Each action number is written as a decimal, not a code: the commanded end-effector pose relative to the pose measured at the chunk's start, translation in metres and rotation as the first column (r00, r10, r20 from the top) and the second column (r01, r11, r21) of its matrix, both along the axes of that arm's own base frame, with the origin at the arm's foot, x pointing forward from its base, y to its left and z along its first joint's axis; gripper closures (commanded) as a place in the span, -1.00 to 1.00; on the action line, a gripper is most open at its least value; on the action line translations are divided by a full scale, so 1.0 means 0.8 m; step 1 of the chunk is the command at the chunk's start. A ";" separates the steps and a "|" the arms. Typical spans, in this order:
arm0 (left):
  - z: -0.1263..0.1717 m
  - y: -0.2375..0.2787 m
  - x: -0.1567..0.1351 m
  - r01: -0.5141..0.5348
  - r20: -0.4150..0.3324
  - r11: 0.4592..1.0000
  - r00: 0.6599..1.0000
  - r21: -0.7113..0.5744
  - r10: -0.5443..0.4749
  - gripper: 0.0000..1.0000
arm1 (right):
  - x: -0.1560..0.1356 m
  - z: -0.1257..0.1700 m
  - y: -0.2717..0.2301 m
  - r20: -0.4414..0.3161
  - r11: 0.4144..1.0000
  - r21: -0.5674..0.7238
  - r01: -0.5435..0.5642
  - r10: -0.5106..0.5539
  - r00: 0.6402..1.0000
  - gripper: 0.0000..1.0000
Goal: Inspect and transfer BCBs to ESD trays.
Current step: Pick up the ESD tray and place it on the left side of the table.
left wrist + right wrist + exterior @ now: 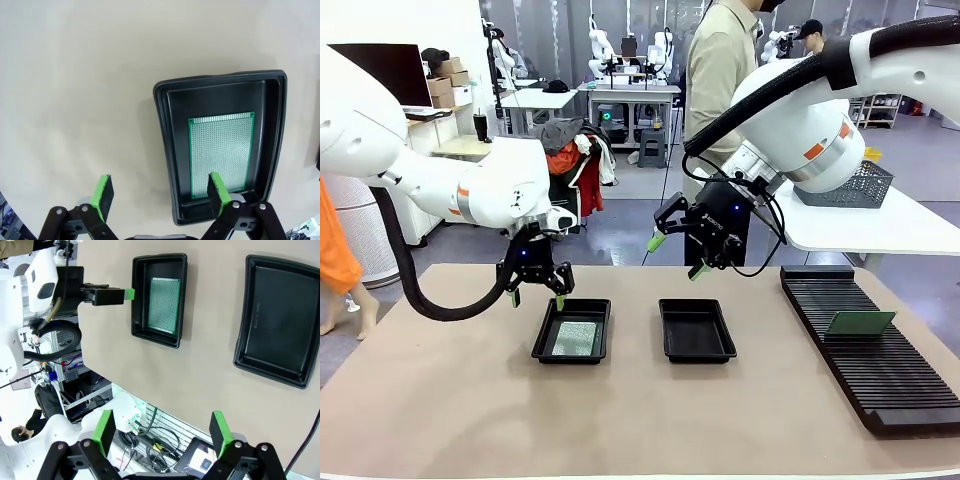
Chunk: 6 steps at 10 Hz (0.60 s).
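Two black ESD trays lie side by side mid-table. The left tray (541, 340) holds one green BCB (574, 338) lying flat; the right tray (696, 332) has nothing in it. My left gripper (537, 291) hovers open just over the left tray's far-left corner. In the left wrist view this gripper (160, 180) is spread across the tray's rim (165, 150), with the BCB (220, 150) below. My right gripper (675, 255) hangs open, tilted, above the table behind the right tray. Another BCB (860, 322) stands in the rack. In the right wrist view my right gripper (160, 422) is open, with both trays (140, 295) (280, 320) off ahead of it.
A long black slotted rack (880, 380) runs along the table's right side. A grey mesh basket (860, 185) sits on a white side table at the back right. A person (720, 70) stands at the far side. Bare tabletop lies in front of the trays.
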<state>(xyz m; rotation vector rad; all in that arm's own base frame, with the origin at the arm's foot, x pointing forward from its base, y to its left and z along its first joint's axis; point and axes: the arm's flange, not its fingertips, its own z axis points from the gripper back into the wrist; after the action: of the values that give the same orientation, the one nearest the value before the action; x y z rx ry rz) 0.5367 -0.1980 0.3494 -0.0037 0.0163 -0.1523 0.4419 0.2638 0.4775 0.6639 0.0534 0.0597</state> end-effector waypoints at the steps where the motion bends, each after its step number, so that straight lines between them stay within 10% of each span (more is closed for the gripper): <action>1: -0.015 -0.002 0.004 0.000 0.025 0.999 1.000 0.034 -0.001 -1.00 | 0.003 0.002 0.003 -0.007 1.000 -0.018 0.012 -0.012 1.000 -1.00; 6: -0.056 -0.008 0.012 0.002 0.015 0.999 1.000 0.039 -0.002 -1.00 | 0.003 0.002 0.003 -0.007 1.000 -0.018 0.012 -0.012 1.000 -1.00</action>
<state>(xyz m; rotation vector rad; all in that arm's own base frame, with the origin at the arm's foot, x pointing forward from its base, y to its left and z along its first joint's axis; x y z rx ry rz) 0.5432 -0.2034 0.3084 0.0006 0.0296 -0.1695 0.4420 0.2638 0.4777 0.6641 0.0532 0.0597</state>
